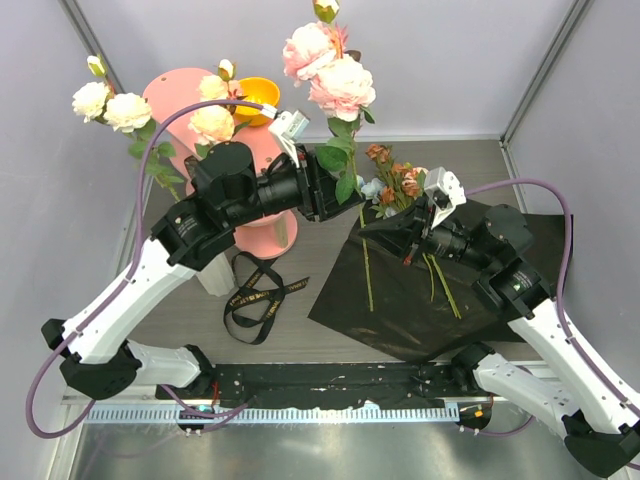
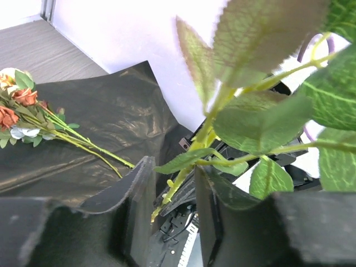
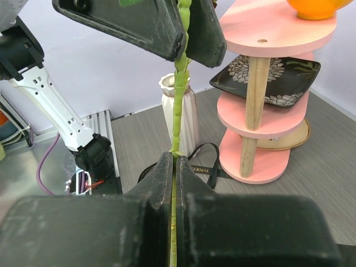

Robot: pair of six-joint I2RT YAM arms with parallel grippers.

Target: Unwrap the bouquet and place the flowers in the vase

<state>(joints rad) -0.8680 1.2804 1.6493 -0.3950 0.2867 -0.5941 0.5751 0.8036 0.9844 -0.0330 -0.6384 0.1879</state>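
The right gripper point(image 3: 173, 160) fills the foreground of its own wrist view. Its two dark jaws are pressed together on a thin green stem point(image 3: 178, 105) that runs out from between them. Farther along that stem, toward the blooms, sits the left gripper point(image 2: 173, 167). Its jaws stand part-spread with the stem passing through the gap. The left wrist view shows space on both sides of the stem, so the jaws bracket it without clamping it. Just past the left jaws the stem branches into broad green leaves point(image 2: 261, 122). From above, it ends in a cluster of large pink roses point(image 1: 330, 70) held high over the table point(image 1: 290, 335).

The vase point(image 3: 190, 117), white and ribbed with a wavy rim, stands upright beyond the right jaws, directly behind the stem and lower than the left jaws. From above it sits under the left forearm, well apart from both pairs of jaws on the robot's left. A black ribbon point(image 1: 255, 300) lies loose on the table just beside its foot.

On the table the black wrapping sheet point(image 1: 400, 300) is spread flat. On it, beside the right jaws, lie other flowers point(image 1: 395, 180), small orange-brown and pale blooms on thin stems. A few cream roses point(image 1: 110, 105) rise to the left of the left arm, which hides where their stems stand. Seen past the right jaws, to the right of the vase, a pink tiered stand point(image 3: 250, 22) carries an orange bowl point(image 3: 314, 8) and a black patterned plate point(image 3: 267, 80).
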